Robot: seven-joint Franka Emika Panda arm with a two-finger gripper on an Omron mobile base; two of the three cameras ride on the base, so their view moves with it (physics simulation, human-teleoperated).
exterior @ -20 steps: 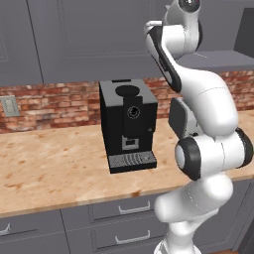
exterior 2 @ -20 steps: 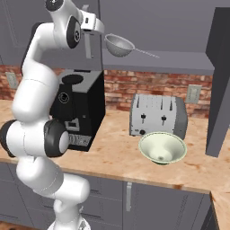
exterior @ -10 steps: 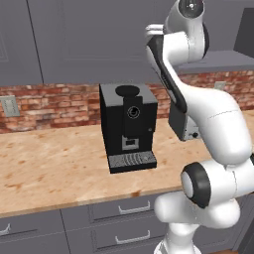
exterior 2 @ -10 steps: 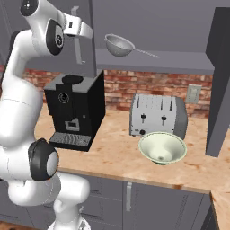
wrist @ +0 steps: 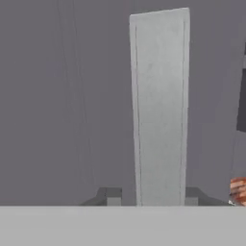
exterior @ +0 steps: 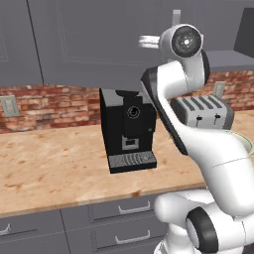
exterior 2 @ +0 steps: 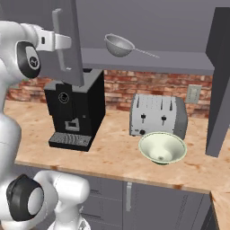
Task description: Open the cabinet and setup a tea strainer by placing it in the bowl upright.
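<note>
Dark grey wall cabinet [exterior 2: 148, 27] stands open above a speckled tan wooden counter [exterior 2: 112, 155] backed by red brick. The grey mesh tea strainer [exterior 2: 119, 45] lies on its shelf, at 11 o'clock from the pale greenish bowl [exterior 2: 162, 148]. Gripper [wrist: 149, 194] straddles the silver bar handle [wrist: 160, 105], jaws narrow, contact unclear

Dark grey cabinet [exterior 2: 148, 27], grey mesh tea strainer [exterior 2: 119, 45], pale greenish-white bowl [exterior 2: 162, 148], silver toaster [exterior 2: 157, 116], black coffee machine [exterior 2: 76, 110], red brick backsplash [exterior 2: 148, 87], and a speckled tan wood-look counter [exterior 2: 112, 155].
</note>
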